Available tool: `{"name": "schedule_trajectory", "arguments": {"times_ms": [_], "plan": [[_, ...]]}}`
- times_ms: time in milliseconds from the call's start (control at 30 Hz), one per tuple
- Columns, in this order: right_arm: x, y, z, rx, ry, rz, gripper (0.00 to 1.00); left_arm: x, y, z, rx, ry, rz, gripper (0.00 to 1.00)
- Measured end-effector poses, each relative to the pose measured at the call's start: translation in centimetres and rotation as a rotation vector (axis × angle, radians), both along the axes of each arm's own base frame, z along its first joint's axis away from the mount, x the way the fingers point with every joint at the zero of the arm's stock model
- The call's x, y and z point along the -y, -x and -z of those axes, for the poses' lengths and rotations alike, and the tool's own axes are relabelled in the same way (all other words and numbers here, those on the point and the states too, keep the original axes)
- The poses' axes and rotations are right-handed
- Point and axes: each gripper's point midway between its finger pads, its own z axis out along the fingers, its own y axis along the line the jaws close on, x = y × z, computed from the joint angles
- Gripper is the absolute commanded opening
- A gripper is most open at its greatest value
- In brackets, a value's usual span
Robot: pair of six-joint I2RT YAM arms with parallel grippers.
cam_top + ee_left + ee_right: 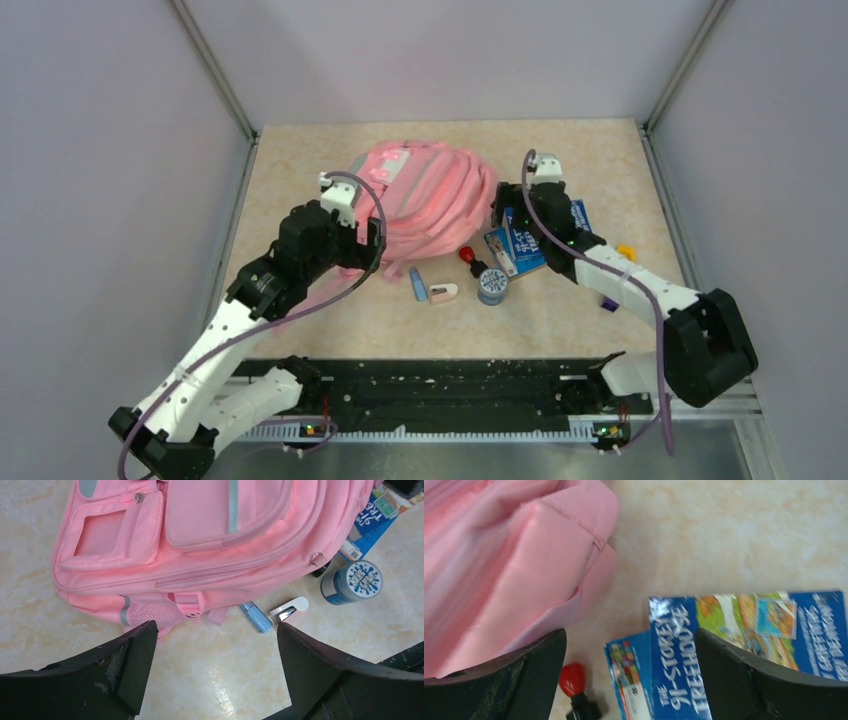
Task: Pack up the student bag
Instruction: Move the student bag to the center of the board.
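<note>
The student bag (pixel 430 190) is a big soft pink backpack lying flat at mid-table, its front pockets up (pixel 200 540). My left gripper (pixel 215 630) hovers open over bare table just below the bag's mesh strap; in the top view it (pixel 372 242) sits at the bag's left near edge. My right gripper (pixel 630 635) is open too, above the gap between the bag's fabric (pixel 499 565) and a blue book (pixel 744 630). From above, the right gripper (pixel 503 208) is at the bag's right side. Neither holds anything.
In front of the bag lie a blue pen (pixel 256 617), a small white stapler-like item (pixel 290 607), a round blue tin (pixel 352 581), a red-topped black piece (pixel 572 677) and a smaller blue box (pixel 631 675). A yellow bit (pixel 626 252) and a purple bit (pixel 608 304) lie by the right arm.
</note>
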Motion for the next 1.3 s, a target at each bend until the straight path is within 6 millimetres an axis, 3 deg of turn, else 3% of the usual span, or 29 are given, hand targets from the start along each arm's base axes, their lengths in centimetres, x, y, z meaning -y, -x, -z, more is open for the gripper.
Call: {"name": "schedule_trajectory", "arguments": {"times_ms": [100,233,400,633,733,867,1000,1100,1300], "plan": [[2.7,2.0,1.0,-0.068,0.036,0.069,0.98,0.3,-0.7,1.8,-0.043,-0.037,-0.003,0.94],[5.6,4.6,0.9,-0.101,0.059,0.136,0.98,0.1,-0.3,4.9,-0.121,-0.022,-0.053,0.94],[6.9,8.3,1.4,-0.114,0.042,0.111,0.98,-0.5,1.0,9.0,-0.164,0.082,-0.138,0.93],[3.2,11.7,2.9,-0.167,-0.123,-0.101,0.97,-0.7,2.4,14.6,-0.251,0.198,-0.226,0.88],[1.6,12.3,3.7,-0.208,-0.195,-0.159,0.97,-0.3,3.0,16.5,-0.264,0.255,-0.224,0.84],[-0.3,12.5,4.3,-0.243,-0.271,-0.207,0.97,-0.2,3.5,19.1,-0.258,0.326,-0.235,0.73],[-1.5,12.7,4.3,-0.252,-0.306,-0.237,0.96,-0.4,3.4,21.1,-0.226,0.376,-0.254,0.7],[-1.9,12.6,4.0,-0.245,-0.32,-0.247,0.96,-0.7,3.0,21.6,-0.197,0.385,-0.271,0.66],[-2.1,12.4,3.8,-0.234,-0.324,-0.25,0.96,-0.9,1.1,20.0,-0.099,0.413,-0.304,0.63]]}}
